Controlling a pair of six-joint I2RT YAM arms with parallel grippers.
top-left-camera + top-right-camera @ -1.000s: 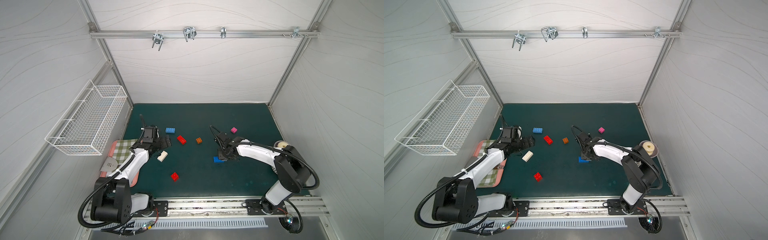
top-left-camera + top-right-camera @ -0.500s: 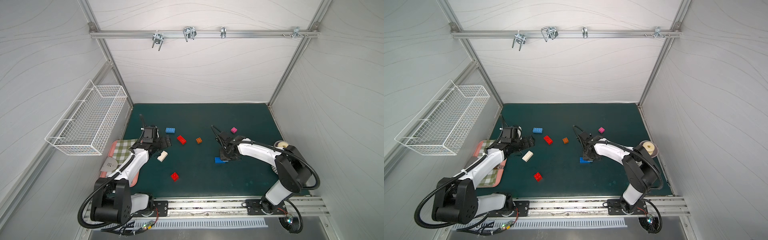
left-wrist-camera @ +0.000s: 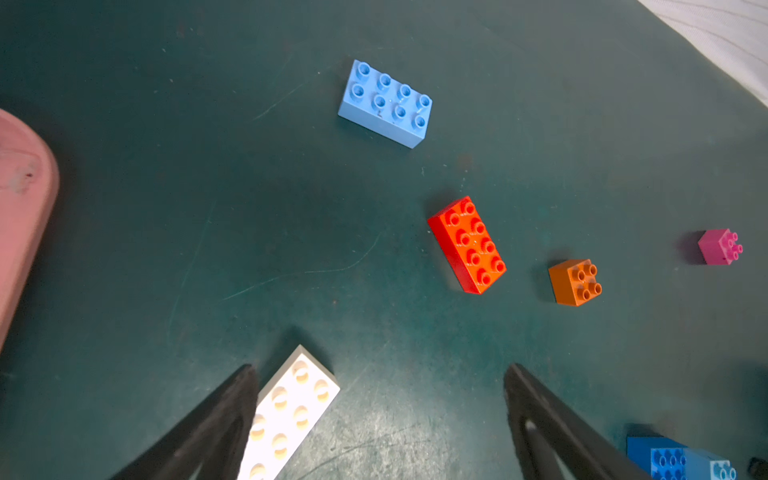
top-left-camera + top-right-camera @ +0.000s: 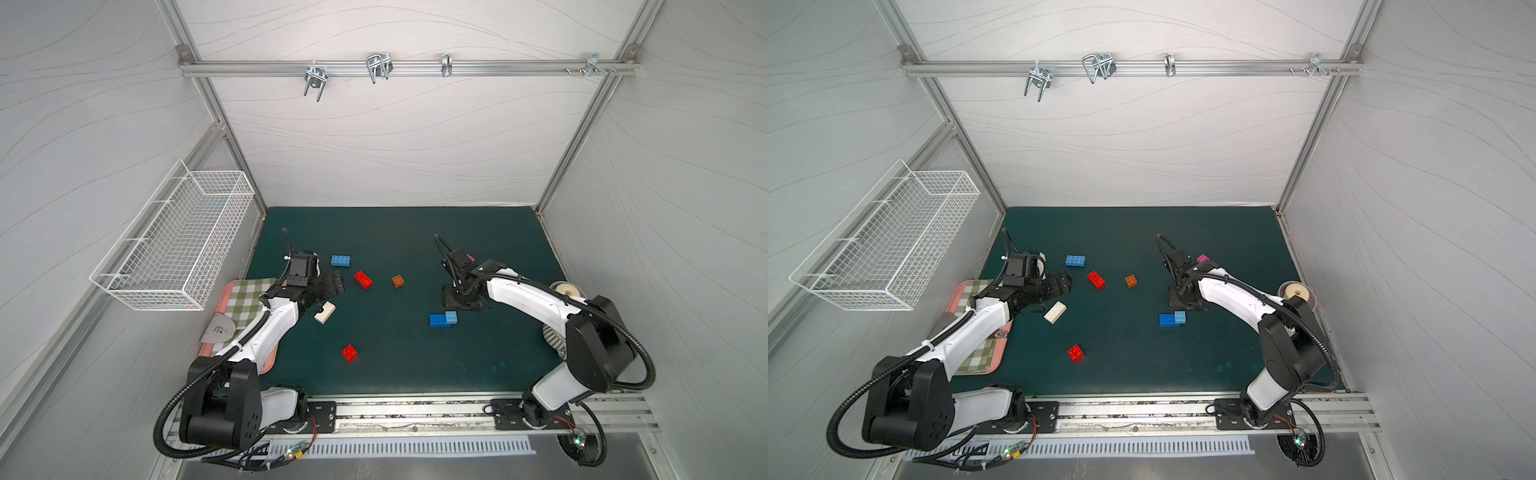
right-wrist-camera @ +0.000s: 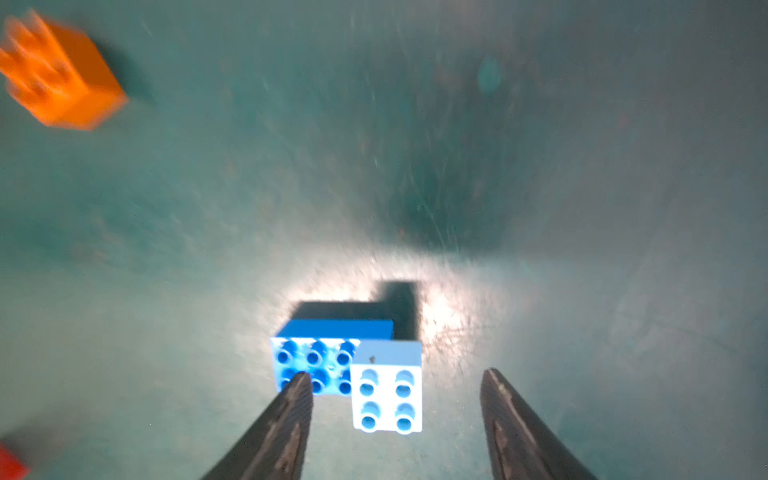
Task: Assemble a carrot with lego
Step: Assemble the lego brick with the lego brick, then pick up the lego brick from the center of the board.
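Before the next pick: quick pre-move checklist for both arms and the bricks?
1. Right gripper open, holding nothing: ok.
2. Light-blue brick on one end of the blue brick: ok.
3. Fully pressed down: cannot tell.
4. Left gripper open, empty: ok.
5. White brick clear of the left fingers: cannot tell; it lies right beside one.
6. Orange brick, pink brick lying loose, apart: ok.

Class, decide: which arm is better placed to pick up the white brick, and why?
Left, probably. The left gripper is open with the white brick beside one finger; the right gripper is farther, by the joined blue bricks.
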